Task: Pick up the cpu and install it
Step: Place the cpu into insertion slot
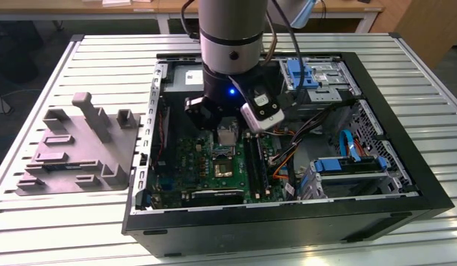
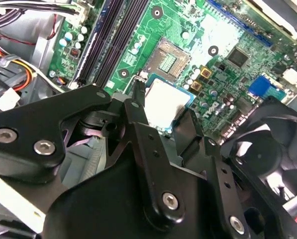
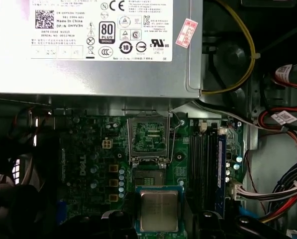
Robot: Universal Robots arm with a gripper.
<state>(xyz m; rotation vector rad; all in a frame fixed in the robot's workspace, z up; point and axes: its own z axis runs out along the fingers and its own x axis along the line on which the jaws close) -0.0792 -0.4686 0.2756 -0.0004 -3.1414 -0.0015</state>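
Silver-grey metal tops the cpu (image 3: 159,211), which sits between the two black fingers (image 2: 138,107) of the gripper (image 2: 164,110). The fingers are closed against opposite edges of the chip. In both wrist views the cpu hangs over the green motherboard (image 3: 88,154), close beside the open processor socket (image 3: 149,135) and not seated in it.

The memory slots (image 3: 203,164) run alongside the socket. The metal power supply (image 3: 138,74) carries a white label (image 3: 101,30) with a square code block, lines of print and a row of certification marks. A small red sticker (image 3: 186,33) is fixed at the label's corner.

In the exterior view the arm reaches down into the open black computer case (image 1: 288,221). The grey moulded tray (image 1: 73,155) lies on the slatted table (image 1: 36,221) at the exterior view's left.
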